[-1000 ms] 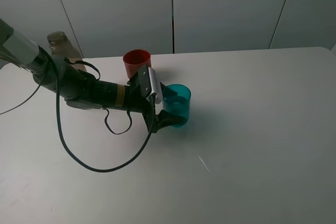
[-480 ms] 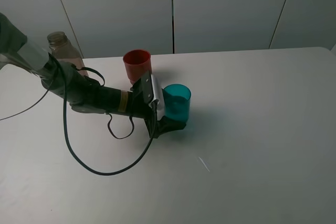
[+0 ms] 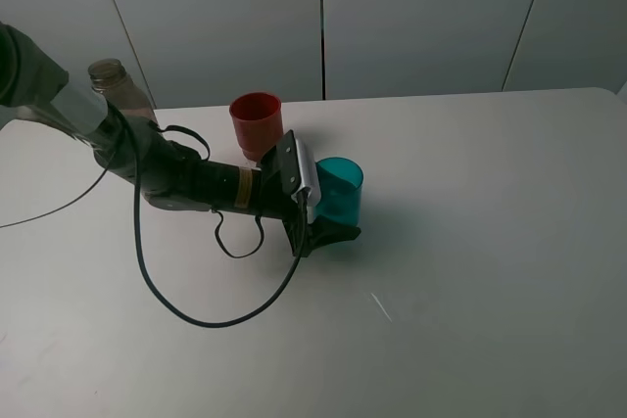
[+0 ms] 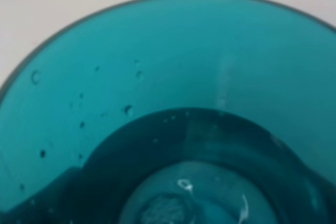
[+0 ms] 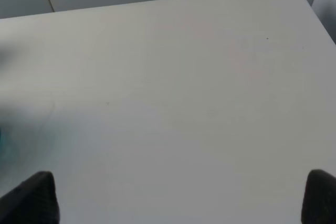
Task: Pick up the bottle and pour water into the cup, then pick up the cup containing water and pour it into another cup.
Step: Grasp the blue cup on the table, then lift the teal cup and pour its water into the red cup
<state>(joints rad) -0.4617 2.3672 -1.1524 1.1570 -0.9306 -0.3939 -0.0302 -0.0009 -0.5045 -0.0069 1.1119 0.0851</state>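
A white table (image 3: 509, 242) fills the scene, mostly bare on its right half. The left arm (image 3: 186, 178) stretches low across it from the left edge, and a black cable (image 3: 196, 318) loops from the arm onto the tabletop in front. The brownish bottle (image 3: 116, 90) stands upright and capless at the back left, partly hidden by the arm. The teal-blue cup (image 3: 345, 193) stands upright near the table's middle, droplets speckling its inner wall (image 4: 173, 77). The red-brown cup (image 3: 255, 119) stands upright behind it, close to the wrist. The left gripper (image 3: 331, 208) is spread wide with the teal-blue cup between its jaws; whether they press it cannot be told. The right gripper (image 5: 176, 196) hovers over bare table, spread wide and holding nothing.
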